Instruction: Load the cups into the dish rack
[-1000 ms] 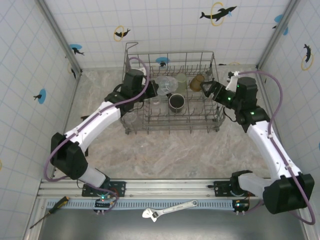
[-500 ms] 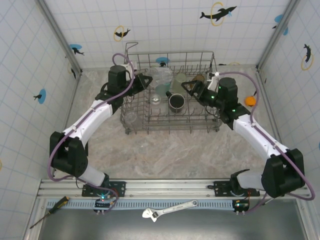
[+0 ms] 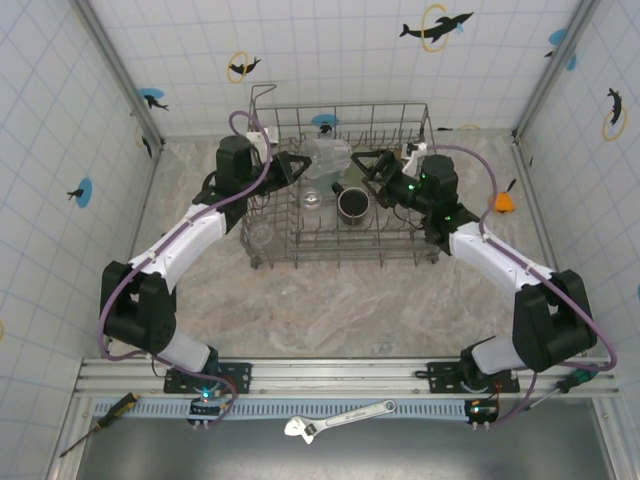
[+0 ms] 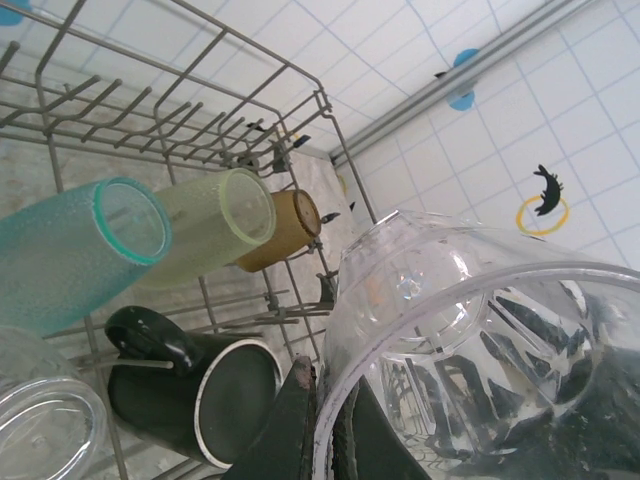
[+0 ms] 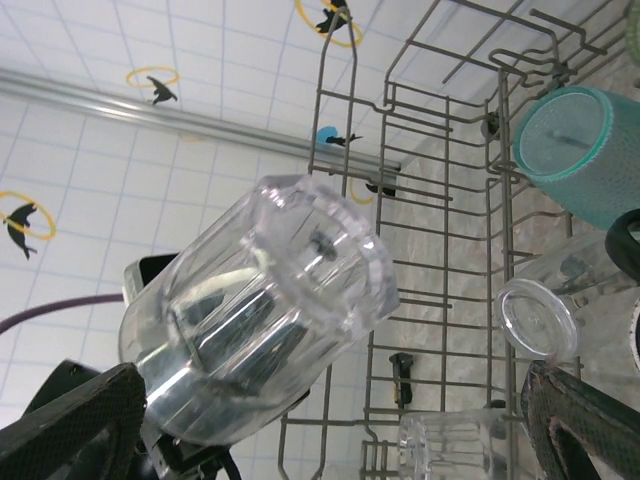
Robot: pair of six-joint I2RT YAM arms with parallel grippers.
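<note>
Loading looks well along: the dish rack (image 3: 345, 262) sits at the far middle of the surface (image 3: 330, 310) with several cups already lying in it.

Your left end effector (image 3: 292, 168) is pinched tight on the rim of a clear tumbler (image 3: 325, 157) and holds it tilted above the rack's rear left rows. Your right end effector (image 3: 368, 170) hangs just beside that tumbler, jaws spread wide, gripping nothing.

Step in hand, by my judgement: passing this tumbler to your right end effector. The next move calls for closing the right jaws on it, then letting go with the left.

Hard to read:
- The wire blurs the other clear cups.
- You cannot tell whether the small clear cup (image 3: 259, 236) at the near left corner stands inside the wall or outside it.
</note>
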